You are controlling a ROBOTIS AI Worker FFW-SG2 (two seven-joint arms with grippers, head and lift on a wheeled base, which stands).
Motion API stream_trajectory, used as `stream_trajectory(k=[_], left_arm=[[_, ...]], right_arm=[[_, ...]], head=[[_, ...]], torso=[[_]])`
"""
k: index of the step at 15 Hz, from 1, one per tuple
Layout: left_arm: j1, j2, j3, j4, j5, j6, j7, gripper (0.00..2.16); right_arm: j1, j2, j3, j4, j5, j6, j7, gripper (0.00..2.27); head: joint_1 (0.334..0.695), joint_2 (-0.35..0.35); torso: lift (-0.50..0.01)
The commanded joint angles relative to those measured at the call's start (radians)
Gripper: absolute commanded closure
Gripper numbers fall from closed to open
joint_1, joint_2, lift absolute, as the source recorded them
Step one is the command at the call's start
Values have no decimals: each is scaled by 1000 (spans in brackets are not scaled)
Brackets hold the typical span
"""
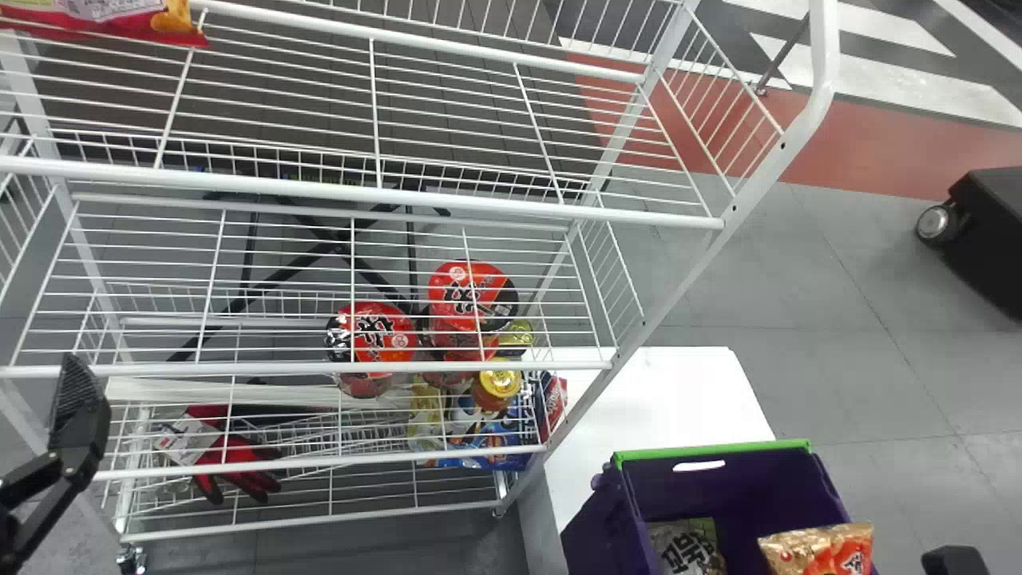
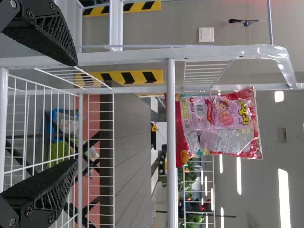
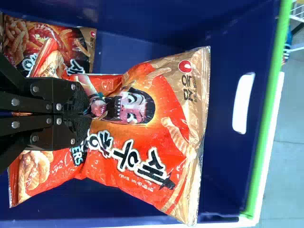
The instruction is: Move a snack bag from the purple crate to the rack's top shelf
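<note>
At the far left of the head view, my left gripper is beside the white rack; in the left wrist view the left gripper is open, nothing between its fingers. The right wrist view has my right gripper shut on the orange snack bag, which puckers at its black fingers. That snack bag shows at the purple crate in the head view. A red and pink bag lies on the rack's top shelf, at its left; the left wrist view shows this bag too.
Other snack bags lie in the crate beside the held one, among them a dark bag. The crate stands on a white table right of the rack. Red bowls and red gloves are lower on the rack.
</note>
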Motion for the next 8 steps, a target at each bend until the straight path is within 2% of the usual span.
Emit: stream_trajectory(k=[1,4,8], left_arm=[[1,2,1,-1,-4,1,2,83],[6,2,-1,-15,-5,1,3,83],[21,0,-1,-30,-8,1,5,83]], right_arm=[[0,12,-11,-23,0,11,7,2132],[0,22,-26,-64,-29,36,53,2132],[0,35,-38,-110,-35,54,73,2132]], head=[[695,-350],[695,-350],[695,-350]], torso=[[-219],[-207],[-191]])
